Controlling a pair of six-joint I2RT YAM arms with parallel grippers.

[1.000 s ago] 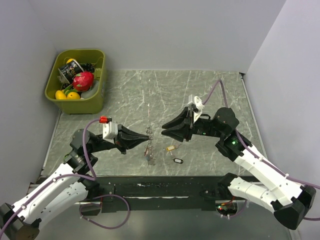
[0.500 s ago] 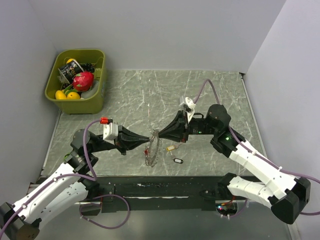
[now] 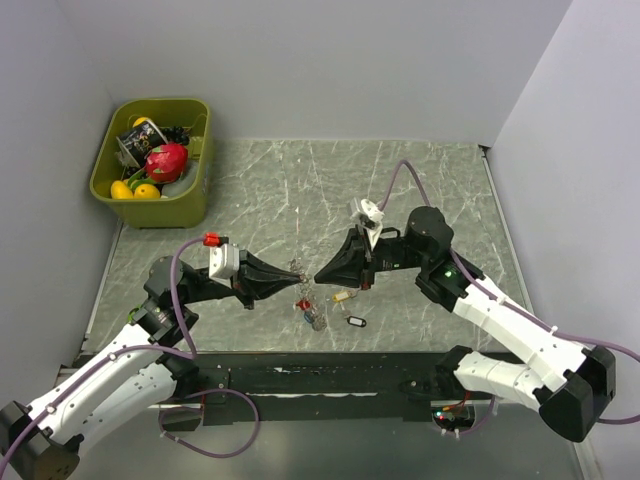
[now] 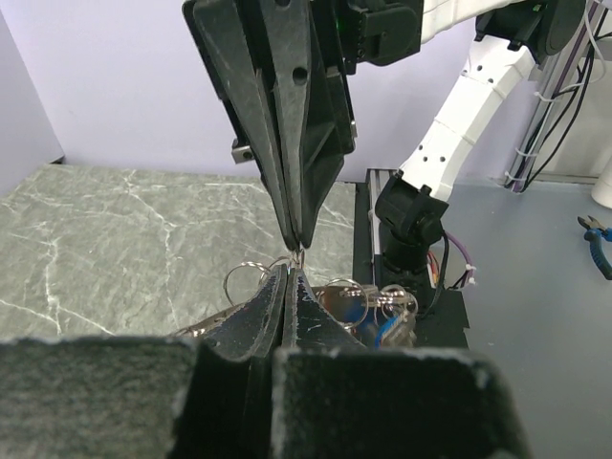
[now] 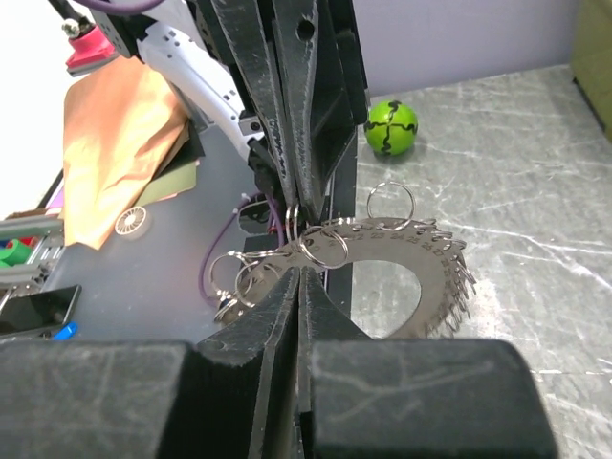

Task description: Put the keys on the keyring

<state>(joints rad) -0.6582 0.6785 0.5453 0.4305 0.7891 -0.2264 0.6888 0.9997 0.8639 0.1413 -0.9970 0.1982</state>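
The keyring (image 3: 304, 292) hangs above the table between my two gripper tips. In the right wrist view it is a flat metal ring (image 5: 435, 263) with numbered holes and many small split rings. My left gripper (image 3: 299, 287) is shut on its left edge, also seen in its wrist view (image 4: 290, 270). My right gripper (image 3: 318, 277) is shut on its other edge (image 5: 301, 272). A red-headed key (image 3: 303, 303) and a bluish piece (image 3: 316, 320) dangle below the ring. A tan key (image 3: 343, 296) and a small dark and whitish key (image 3: 355, 322) lie on the table to the right.
An olive bin (image 3: 190, 195) holding fruit and other items stands at the back left corner. A green ball (image 5: 391, 127) lies on the marble in the right wrist view. The black front rail (image 3: 320, 375) runs along the near edge.
The keyring already hung above the table from the left gripper; it is still raised. The right gripper has moved left and closed on it, tip to tip with the left gripper.
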